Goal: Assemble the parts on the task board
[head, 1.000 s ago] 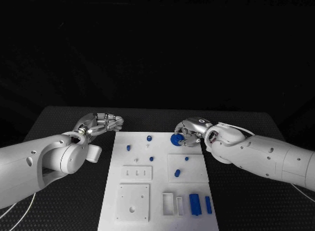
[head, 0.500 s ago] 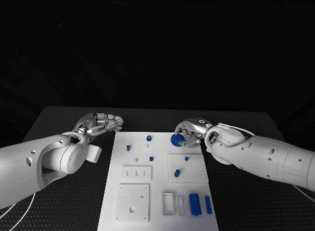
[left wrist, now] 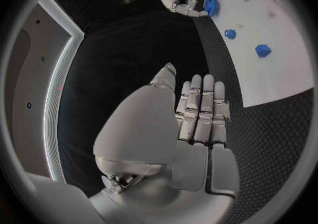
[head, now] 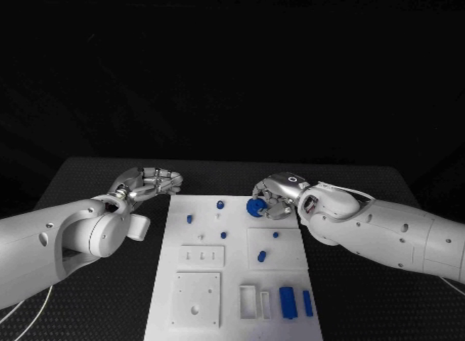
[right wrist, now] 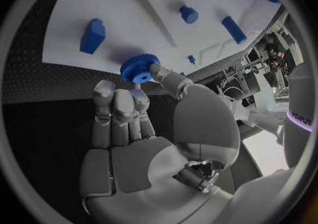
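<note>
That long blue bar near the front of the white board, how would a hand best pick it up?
Judging by its shape, across the middle of the long blue bar, fingers on its two long sides, coming straight down from above. It lies flat on the task board between a white block and a thinner blue strip, so the gaps look tight.

White arms [head: 48, 241], silver robot hand [head: 150, 181]
</note>
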You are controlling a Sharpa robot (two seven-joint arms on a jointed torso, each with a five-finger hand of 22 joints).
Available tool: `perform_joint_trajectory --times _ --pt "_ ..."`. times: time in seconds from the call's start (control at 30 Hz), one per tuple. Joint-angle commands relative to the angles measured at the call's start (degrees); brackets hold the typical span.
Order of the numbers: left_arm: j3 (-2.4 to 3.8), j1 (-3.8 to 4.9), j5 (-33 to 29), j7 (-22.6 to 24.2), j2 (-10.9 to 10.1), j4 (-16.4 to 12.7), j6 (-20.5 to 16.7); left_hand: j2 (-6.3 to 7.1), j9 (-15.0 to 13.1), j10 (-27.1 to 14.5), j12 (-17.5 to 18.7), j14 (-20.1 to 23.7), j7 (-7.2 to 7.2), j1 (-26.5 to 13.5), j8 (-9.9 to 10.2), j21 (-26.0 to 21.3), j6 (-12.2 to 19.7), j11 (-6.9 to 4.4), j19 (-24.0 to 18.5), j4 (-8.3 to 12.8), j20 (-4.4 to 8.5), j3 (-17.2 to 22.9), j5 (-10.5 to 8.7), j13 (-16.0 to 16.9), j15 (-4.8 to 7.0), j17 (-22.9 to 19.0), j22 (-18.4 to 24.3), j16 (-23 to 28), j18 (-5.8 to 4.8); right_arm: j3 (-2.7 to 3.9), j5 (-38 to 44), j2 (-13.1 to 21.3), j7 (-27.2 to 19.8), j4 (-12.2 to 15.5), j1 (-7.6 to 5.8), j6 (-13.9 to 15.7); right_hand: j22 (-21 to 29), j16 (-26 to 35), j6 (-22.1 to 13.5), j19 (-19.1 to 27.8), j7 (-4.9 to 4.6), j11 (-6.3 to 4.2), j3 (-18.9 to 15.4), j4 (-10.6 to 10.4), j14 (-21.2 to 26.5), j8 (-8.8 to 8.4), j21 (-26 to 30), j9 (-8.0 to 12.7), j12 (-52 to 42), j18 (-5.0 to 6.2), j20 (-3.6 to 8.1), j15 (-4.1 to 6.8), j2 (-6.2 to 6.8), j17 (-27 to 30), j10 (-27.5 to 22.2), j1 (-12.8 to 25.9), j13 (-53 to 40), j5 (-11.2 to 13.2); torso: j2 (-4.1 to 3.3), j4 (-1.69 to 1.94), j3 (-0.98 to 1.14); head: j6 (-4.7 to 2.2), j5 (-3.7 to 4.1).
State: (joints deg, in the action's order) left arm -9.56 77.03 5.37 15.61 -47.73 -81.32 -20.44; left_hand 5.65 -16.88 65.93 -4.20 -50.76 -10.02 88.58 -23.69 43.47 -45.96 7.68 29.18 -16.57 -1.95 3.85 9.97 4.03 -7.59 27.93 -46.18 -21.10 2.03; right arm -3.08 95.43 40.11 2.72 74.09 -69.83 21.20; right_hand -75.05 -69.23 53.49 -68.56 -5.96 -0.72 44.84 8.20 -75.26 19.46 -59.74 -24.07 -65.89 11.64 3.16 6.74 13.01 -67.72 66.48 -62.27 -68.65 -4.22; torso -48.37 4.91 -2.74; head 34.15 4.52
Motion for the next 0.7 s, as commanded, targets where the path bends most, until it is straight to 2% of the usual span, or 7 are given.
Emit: perform_joint_trajectory --times 0.03,0.17,0.33,0.43,0.6,0.7 --pt "0.04 0.07 0.25 0.27 -0.01 -0.28 0.73 0.09 0.07 -0.3 0.34 0.05 -0.45 -0.12 0.4 0.13 -0.06 0.21 -0.39 -0.04 -0.1 -0.24 0.01 -0.08 -0.27 0.07 -0.09 0.31 -0.61 0.34 5.54 0.03 3.45 1.65 -0.12 2.03 -0.59 -0.4 6.1 -0.5 0.65 -0.3 0.01 -0.61 -0.36 0.21 -0.27 -1.18 -0.05 3.36 0.08 0.19 0.34 -0.07 0.34 0.21 -0.06 -0.13 -0.01 0.03 0.0 -0.03 -0.12" --pt "0.04 0.07 0.26 0.26 0.0 -0.31 0.7 0.09 0.07 -0.3 0.34 0.05 -0.45 -0.12 0.41 0.13 -0.05 0.21 -0.39 -0.04 -0.1 -0.24 0.01 -0.08 -0.28 0.08 -0.09 0.32 -0.61 0.45 8.45 -0.29 5.08 2.83 -0.12 3.27 -0.57 -0.28 6.16 -0.7 0.68 -0.33 0.13 -0.82 -0.51 0.2 -0.42 -1.22 0.19 3.36 0.19 0.21 1.47 0.15 0.41 -0.07 0.17 0.25 0.01 0.05 -0.02 -0.15 -0.24" --pt "0.04 0.07 0.27 0.26 -0.03 -0.34 0.69 0.09 0.07 -0.31 0.34 0.05 -0.45 -0.12 0.42 0.13 -0.05 0.22 -0.4 -0.04 -0.11 -0.23 0.02 -0.08 -0.28 0.08 -0.1 0.33 -0.6 0.45 10.52 -0.75 6.41 4.81 -0.12 4.34 -0.5 -0.33 6.31 -0.88 0.73 -0.38 0.42 -1.49 -0.78 0.23 -0.48 -1.26 0.18 3.36 0.23 0.23 2.12 0.18 0.74 -0.18 0.19 0.48 -0.02 0.15 -0.01 -0.23 -0.47" --pt "0.04 0.07 0.29 0.25 -0.11 -0.31 0.64 0.09 0.07 -0.31 0.34 0.06 -0.45 -0.12 0.42 0.12 -0.05 0.22 -0.41 -0.04 -0.11 -0.23 0.02 -0.08 -0.28 0.08 -0.11 0.34 -0.6 0.45 11.31 -1.54 6.78 5.9 -0.11 4.59 -0.47 -0.33 6.38 -1.0 0.76 -0.41 0.61 -1.87 -0.92 0.24 -0.53 -1.28 0.21 3.36 0.26 0.26 2.44 0.22 0.91 -0.27 0.22 0.6 -0.04 0.09 0.03 -0.2 -0.82" --pt "0.04 0.07 0.34 0.27 -0.13 -0.39 0.73 0.09 0.07 -0.31 0.33 0.06 -0.46 -0.12 0.43 0.12 -0.04 0.23 -0.41 -0.03 -0.11 -0.22 0.03 -0.08 -0.29 0.08 -0.12 0.34 -0.6 0.39 12.85 -3.77 6.76 5.81 -0.1 4.92 -0.45 -0.34 6.42 -1.12 0.79 -0.44 0.81 -2.1 -1.03 0.22 -0.6 -1.29 0.24 3.35 0.31 0.27 2.7 0.26 1.05 -0.53 0.25 0.81 -0.04 -0.13 0.04 -0.18 -1.52" --pt "0.05 0.07 0.34 0.3 -0.03 -0.4 0.79 0.09 0.07 -0.32 0.33 0.06 -0.46 -0.13 0.43 0.12 -0.04 0.23 -0.42 -0.04 -0.11 -0.22 0.03 -0.08 -0.29 0.09 -0.13 0.35 -0.6 0.02 14.19 -5.15 7.15 5.42 0.01 5.29 -0.45 -0.36 6.38 -1.16 0.77 -0.43 0.84 -2.17 -1.08 0.19 -0.63 -1.28 0.21 3.36 0.32 0.26 2.82 0.25 1.14 -0.58 0.22 0.87 -0.07 -0.1 0.07 -0.35 -1.66"
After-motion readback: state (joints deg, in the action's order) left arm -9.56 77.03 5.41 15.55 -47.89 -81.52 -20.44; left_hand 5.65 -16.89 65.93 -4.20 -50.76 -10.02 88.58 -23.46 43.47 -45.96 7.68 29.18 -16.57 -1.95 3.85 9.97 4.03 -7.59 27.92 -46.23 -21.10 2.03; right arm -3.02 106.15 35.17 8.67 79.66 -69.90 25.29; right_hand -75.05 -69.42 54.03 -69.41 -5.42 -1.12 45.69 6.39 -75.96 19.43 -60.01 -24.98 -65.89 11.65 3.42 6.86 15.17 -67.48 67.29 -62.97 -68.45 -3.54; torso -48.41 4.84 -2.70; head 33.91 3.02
